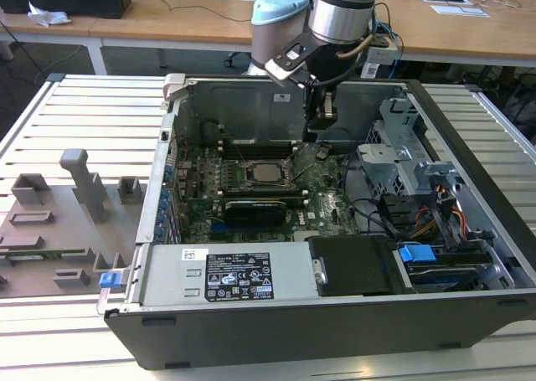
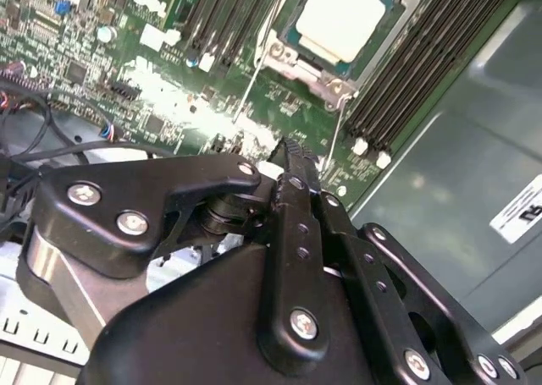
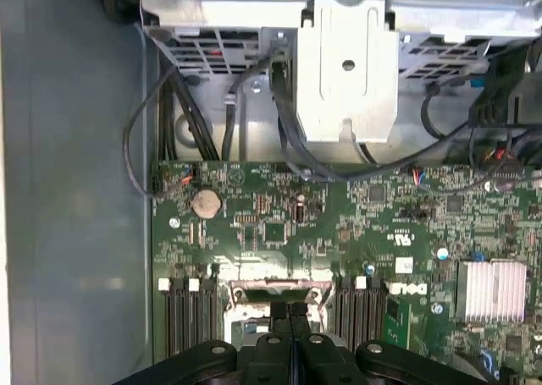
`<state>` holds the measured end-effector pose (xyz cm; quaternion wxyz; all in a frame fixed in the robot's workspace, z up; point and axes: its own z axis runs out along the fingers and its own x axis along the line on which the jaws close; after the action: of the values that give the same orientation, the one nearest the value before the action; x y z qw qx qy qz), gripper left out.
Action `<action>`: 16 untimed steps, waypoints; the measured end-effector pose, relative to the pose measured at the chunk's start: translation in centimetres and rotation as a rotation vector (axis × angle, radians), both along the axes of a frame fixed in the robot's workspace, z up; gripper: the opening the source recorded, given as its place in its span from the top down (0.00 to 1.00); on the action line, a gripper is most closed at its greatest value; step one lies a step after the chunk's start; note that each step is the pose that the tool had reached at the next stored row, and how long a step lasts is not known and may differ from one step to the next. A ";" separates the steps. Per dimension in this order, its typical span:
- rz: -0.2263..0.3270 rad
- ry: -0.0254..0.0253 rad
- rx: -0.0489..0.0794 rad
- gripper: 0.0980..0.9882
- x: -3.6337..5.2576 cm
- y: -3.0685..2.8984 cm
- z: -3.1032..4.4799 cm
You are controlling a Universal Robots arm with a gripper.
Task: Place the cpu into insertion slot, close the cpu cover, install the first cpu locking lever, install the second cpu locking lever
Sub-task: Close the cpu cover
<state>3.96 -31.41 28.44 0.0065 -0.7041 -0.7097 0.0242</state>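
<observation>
1. My gripper [image 3: 289,313] has its fingers pressed together with nothing between them. It hangs over the motherboard [image 3: 279,224], just beside the socket.
2. The cpu [image 2: 343,17] lies flat in the insertion slot [image 1: 249,177], and the cpu cover [image 2: 315,70] frames its silvery top.
3. A thin wire locking lever [image 2: 254,72] angles away from the socket and looks unlatched.
4. I judge the chip light and rigid but delicate over its pins. The lever looks springy and is best pushed at its bent end.
</observation>
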 end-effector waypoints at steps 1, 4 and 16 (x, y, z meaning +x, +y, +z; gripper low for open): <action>0.000 0.0000 0.000 0.99 0.31 0.00 0.00; 0.000 0.0000 0.000 0.99 1.10 0.00 0.00; 0.000 0.0001 0.000 0.99 2.96 0.00 -0.01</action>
<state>6.93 -31.41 28.43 0.0065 -0.7041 -0.7097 0.0241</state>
